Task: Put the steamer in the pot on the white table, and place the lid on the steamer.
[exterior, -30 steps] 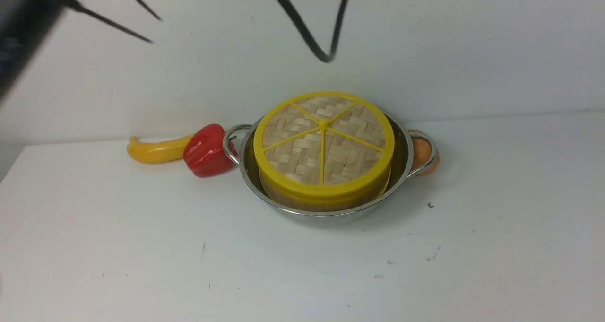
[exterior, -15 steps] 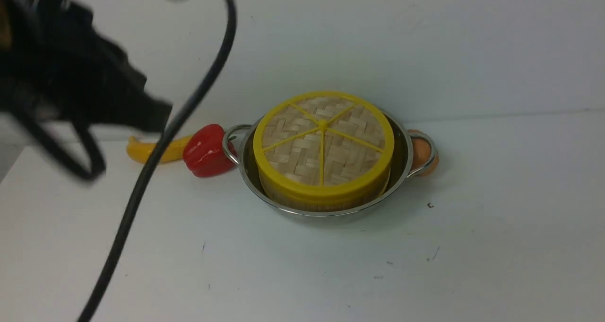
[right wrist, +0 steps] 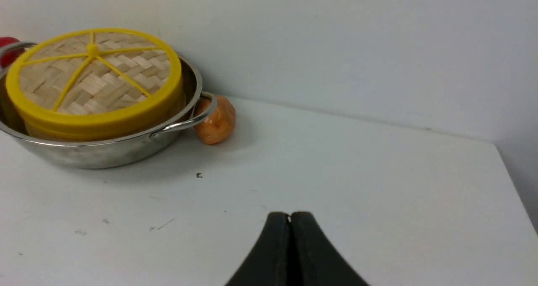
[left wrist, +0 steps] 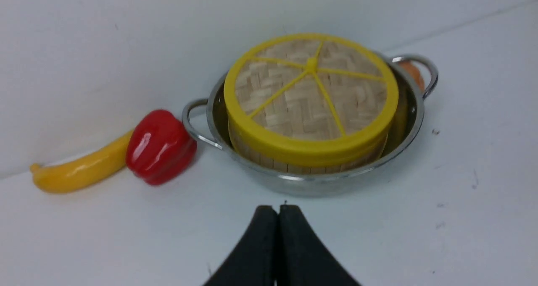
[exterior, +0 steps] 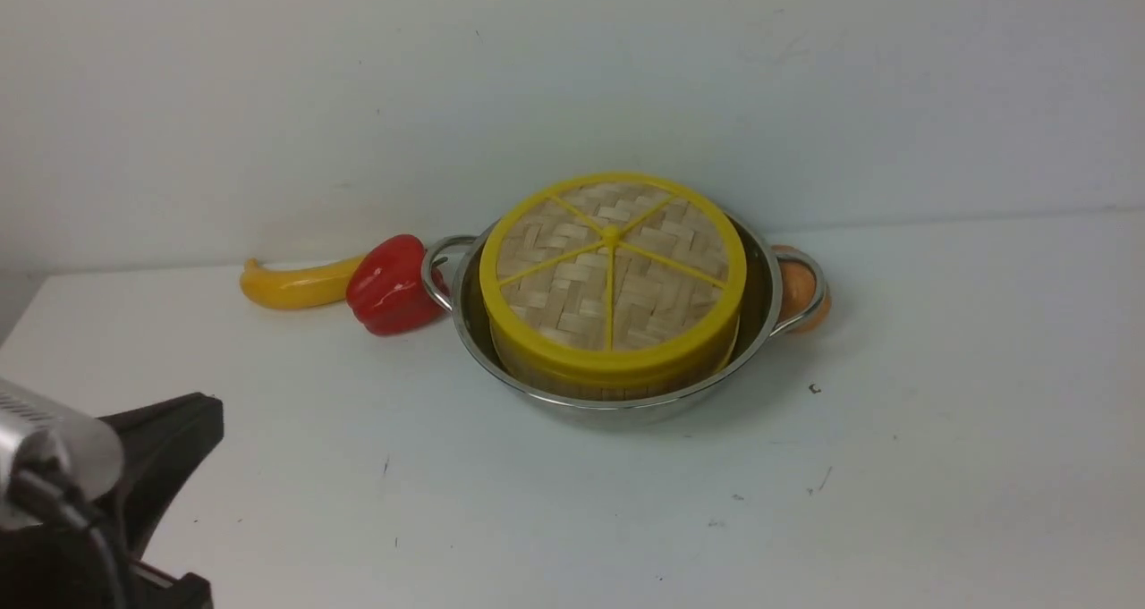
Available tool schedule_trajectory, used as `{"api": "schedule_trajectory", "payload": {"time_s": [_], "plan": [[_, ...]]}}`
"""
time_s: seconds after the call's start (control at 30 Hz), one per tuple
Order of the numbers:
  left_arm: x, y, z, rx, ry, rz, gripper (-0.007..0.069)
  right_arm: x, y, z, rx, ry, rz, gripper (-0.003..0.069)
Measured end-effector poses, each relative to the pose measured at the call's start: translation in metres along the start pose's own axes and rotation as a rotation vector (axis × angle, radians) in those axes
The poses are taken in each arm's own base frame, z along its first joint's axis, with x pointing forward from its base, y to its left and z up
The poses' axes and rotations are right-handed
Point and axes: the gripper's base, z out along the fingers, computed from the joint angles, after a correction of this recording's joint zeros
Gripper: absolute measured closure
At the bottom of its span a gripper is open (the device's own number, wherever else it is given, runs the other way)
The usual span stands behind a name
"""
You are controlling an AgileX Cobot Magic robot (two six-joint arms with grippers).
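Note:
The steel pot (exterior: 760, 323) stands on the white table (exterior: 894, 502) near the back wall. The bamboo steamer (exterior: 572, 378) sits inside it, and the woven lid (exterior: 612, 271) with yellow rim and spokes lies flat on top, hiding what is inside. All three also show in the left wrist view (pot (left wrist: 311, 183), steamer (left wrist: 294, 166), lid (left wrist: 311, 93)) and the right wrist view (pot (right wrist: 105, 151), lid (right wrist: 92, 76)). My left gripper (left wrist: 277, 208) is shut and empty, high above the table at the front left (exterior: 201, 408). My right gripper (right wrist: 290, 214) is shut and empty, off to the pot's right.
A red bell pepper (exterior: 389, 285) and a yellow banana-like fruit (exterior: 291, 287) lie left of the pot by the wall. An orange round fruit (exterior: 801, 291) lies against the pot's right handle. The table's right edge (right wrist: 515, 193) shows in the right wrist view.
My left arm has swung down from high over the table's left side to the front left corner. The pot, steamer and lid have not moved.

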Motion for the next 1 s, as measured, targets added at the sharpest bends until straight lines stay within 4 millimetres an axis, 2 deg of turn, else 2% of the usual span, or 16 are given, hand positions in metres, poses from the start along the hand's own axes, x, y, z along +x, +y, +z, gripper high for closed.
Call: {"api": "schedule_trajectory", "payload": {"time_s": [0.4, 0.53, 0.63, 0.77, 0.8, 0.83, 0.87, 0.9, 1.0], "plan": [[-0.003, 0.0, -0.005, 0.006, -0.04, -0.007, 0.0645, 0.0, 0.006, 0.0, -0.071, 0.003, 0.078, 0.0619], [0.002, 0.004, -0.01, -0.026, -0.063, -0.017, 0.0635, 0.0, 0.008, 0.0, -0.087, 0.005, 0.095, 0.0603], [0.028, 0.02, -0.023, -0.184, -0.105, -0.074, 0.0628, 0.0, 0.009, 0.0, -0.096, 0.006, 0.104, 0.0583], [0.075, 0.029, -0.033, -0.349, -0.141, -0.11, 0.0624, 0.0, 0.009, 0.0, -0.1, 0.007, 0.109, 0.056], [0.078, 0.029, -0.034, -0.356, -0.15, -0.109, 0.0624, 0.0, 0.009, 0.0, -0.1, 0.007, 0.109, 0.0559], [0.095, 0.031, -0.035, -0.404, -0.146, -0.115, 0.0624, 0.0, 0.009, 0.0, -0.101, 0.007, 0.109, 0.0551], [0.099, 0.031, -0.036, -0.414, -0.154, -0.114, 0.0624, 0.0, 0.009, 0.0, -0.101, 0.007, 0.109, 0.0549], [0.113, 0.032, -0.035, -0.445, -0.144, -0.118, 0.0624, 0.0, 0.009, 0.0, -0.101, 0.007, 0.109, 0.054], [0.132, 0.032, -0.032, -0.468, -0.131, -0.124, 0.0614, 0.0, 0.009, 0.0, -0.101, 0.007, 0.109, 0.0526]]}}
